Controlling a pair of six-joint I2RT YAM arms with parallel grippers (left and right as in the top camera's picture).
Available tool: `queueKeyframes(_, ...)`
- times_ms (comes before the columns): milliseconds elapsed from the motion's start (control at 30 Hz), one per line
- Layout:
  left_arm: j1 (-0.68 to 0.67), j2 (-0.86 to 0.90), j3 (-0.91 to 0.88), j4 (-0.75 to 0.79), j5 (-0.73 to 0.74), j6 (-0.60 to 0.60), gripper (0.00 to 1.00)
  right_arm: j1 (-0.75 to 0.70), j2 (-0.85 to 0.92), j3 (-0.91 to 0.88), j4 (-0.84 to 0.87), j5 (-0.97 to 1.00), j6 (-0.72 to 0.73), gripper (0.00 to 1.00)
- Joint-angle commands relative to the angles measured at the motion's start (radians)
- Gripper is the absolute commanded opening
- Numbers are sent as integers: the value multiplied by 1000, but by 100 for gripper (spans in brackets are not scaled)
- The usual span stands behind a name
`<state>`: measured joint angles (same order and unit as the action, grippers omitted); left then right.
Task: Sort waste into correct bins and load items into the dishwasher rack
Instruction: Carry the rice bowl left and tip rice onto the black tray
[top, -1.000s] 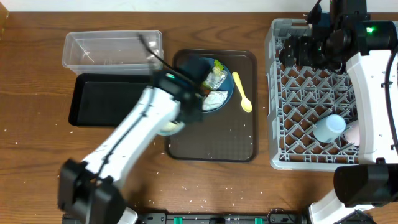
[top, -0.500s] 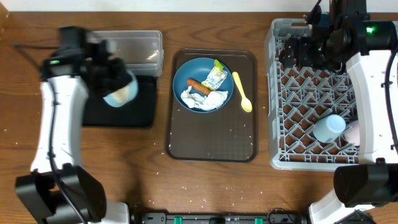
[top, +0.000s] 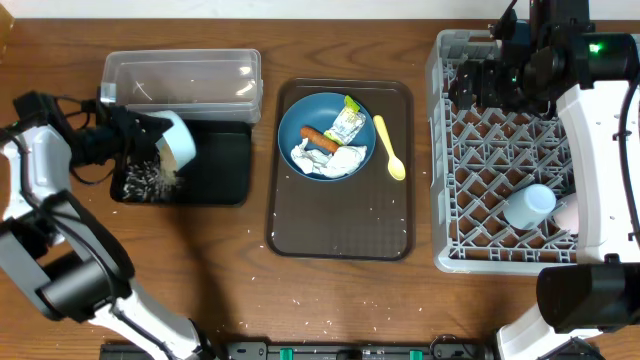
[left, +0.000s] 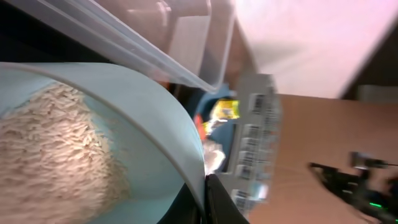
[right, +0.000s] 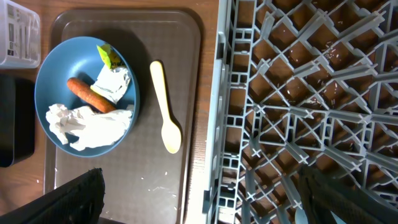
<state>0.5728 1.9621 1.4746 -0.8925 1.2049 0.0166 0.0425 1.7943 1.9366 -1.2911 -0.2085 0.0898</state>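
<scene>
Since the white bowl (top: 180, 143) swung left and tipped, rice (top: 145, 180) lies in the black tray (top: 220, 170).
Left pincer (top: 155, 135) grips it; right pincer (top: 467, 85) gapes.

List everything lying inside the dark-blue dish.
The dish holds a sausage, crumpled tissue and a green-and-white wrapper. Whatever lies beneath the tissue is hidden.

Your tub (top: 180, 58) sits behind the shallow tray (top: 225, 170); dish (top: 300, 115), spoon (top: 388, 150) on serving tray (top: 340, 225); rack (top: 490, 150) right, seemingly holding cups (top: 528, 205).
</scene>
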Motion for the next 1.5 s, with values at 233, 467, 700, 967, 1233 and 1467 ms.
queueKeyframes(233,84,128,15,-3,368,32,6,2,-7,18,-4,3,-18,97)
queueKeyframes(467,106,129,14,-8,368,12,6,2,-7,18,-3,3,-18,97)
queueKeyframes(700,106,129,14,-52,369,8,6,2,-7,18,-4,3,-18,97)
queueKeyframes(967,105,129,14,-117,369,-26,6,2,-7,18,-4,3,-18,97)
queueKeyframes(1233,103,116,14,-150,369,-29,6,2,-7,18,-4,3,-21,97)
queueKeyframes(1467,95,97,14,-158,358,34,6,2,-7,18,-7,21,-21,97)
